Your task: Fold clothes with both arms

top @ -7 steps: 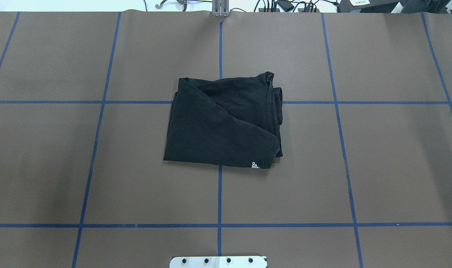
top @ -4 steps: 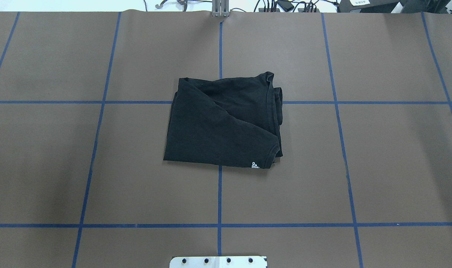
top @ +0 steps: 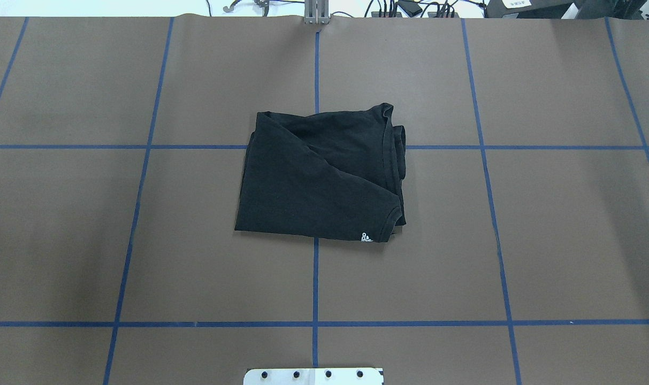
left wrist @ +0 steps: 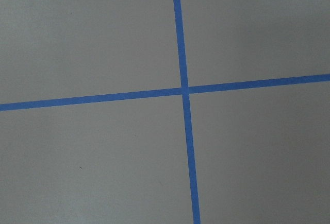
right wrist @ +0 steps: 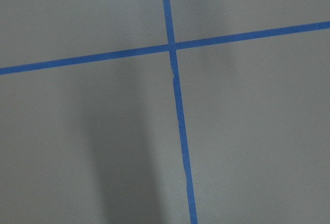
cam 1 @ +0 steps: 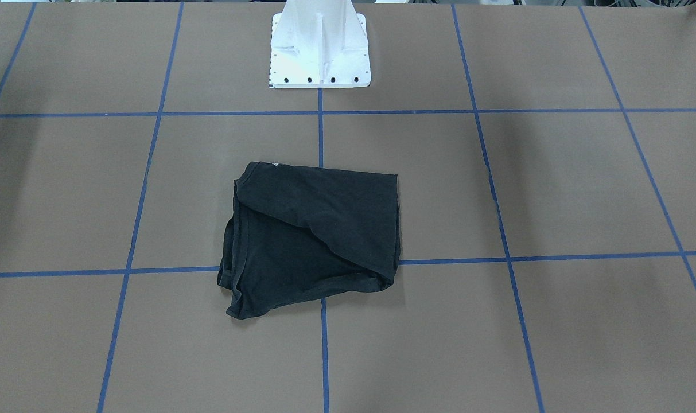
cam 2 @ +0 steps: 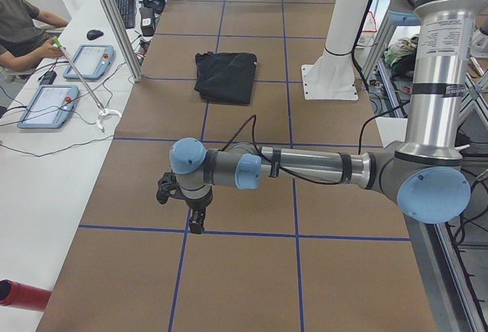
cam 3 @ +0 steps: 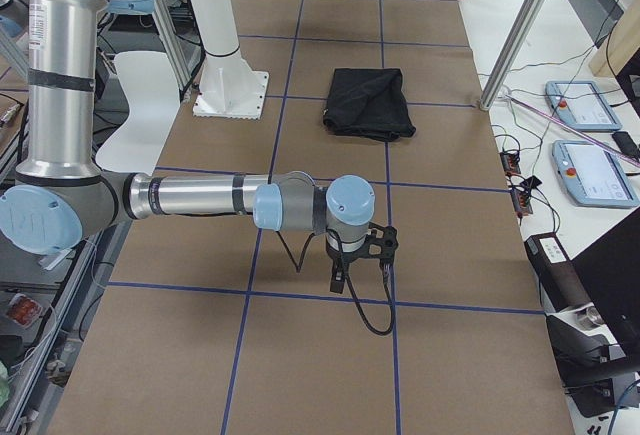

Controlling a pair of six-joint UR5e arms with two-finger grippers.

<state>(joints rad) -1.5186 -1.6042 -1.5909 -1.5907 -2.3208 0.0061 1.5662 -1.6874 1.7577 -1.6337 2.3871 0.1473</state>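
The clothes are one black T-shirt [top: 319, 176], lying folded into a rough square at the middle of the brown table [top: 570, 240], with a small white mark at its near right corner. It also shows as the T-shirt [cam 1: 313, 229] in the front view, and from both table ends as the T-shirt [cam 2: 226, 76] and the T-shirt [cam 3: 370, 102]. The left gripper [cam 2: 194, 221] hangs well above a tape crossing, far from the shirt. My right gripper [cam 3: 340, 280] hangs likewise at the other end. I cannot tell whether either is open or shut. Both wrist views show only table and blue tape.
The white pedestal base [cam 1: 319, 51] stands at the robot's side of the table. Across the table from the robot, a person [cam 2: 19, 27] sits at a white bench with two teach pendants [cam 2: 88, 61].
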